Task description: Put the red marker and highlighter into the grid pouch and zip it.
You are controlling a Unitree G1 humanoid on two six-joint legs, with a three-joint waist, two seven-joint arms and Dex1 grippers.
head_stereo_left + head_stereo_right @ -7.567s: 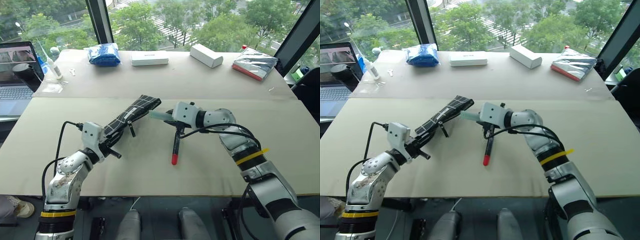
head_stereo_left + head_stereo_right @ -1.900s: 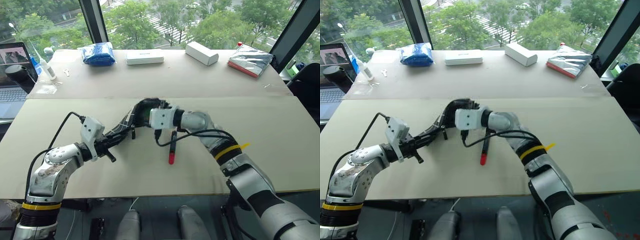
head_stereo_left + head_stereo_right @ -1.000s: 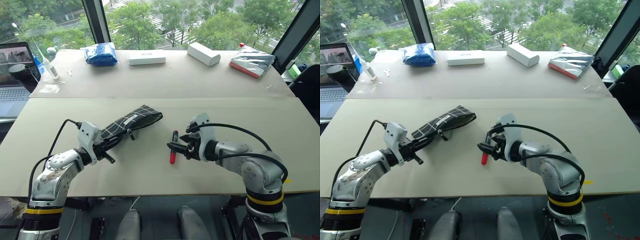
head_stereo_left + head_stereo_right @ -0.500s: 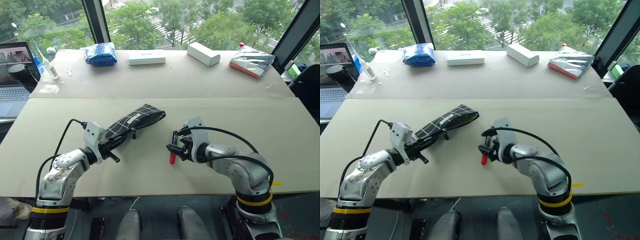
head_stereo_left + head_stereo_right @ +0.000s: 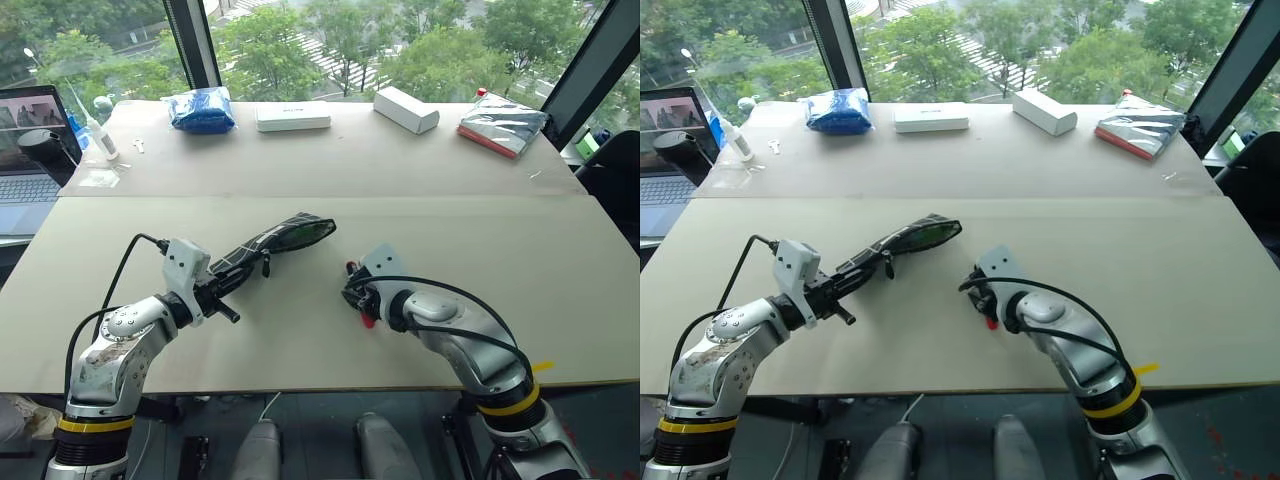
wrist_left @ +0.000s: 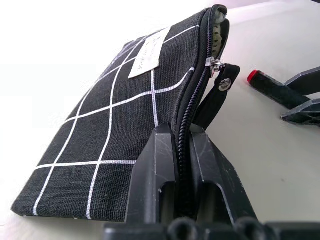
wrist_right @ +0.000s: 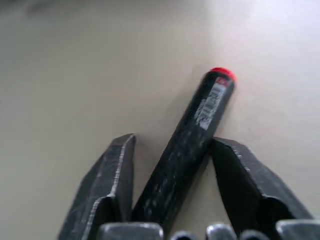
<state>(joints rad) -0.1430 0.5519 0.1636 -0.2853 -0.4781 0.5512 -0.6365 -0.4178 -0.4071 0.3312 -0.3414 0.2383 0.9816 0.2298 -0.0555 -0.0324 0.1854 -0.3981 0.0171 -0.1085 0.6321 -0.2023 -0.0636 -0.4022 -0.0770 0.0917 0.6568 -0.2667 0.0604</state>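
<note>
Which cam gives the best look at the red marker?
Right wrist view: the red marker lies close up between the right gripper's fingers. Left wrist view catches its red end; in the eye views the gripper mostly hides it.

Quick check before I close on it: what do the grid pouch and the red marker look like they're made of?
The grid pouch: woven fabric, matte black with white printed grid lines; the weave texture shows, plus a white label, coil zipper and flat black pull tab. Probably canvas or cotton.

The red marker: smooth, hard barrel, most likely plastic; slight sheen, a printed sticker and a glossy red end.
</note>
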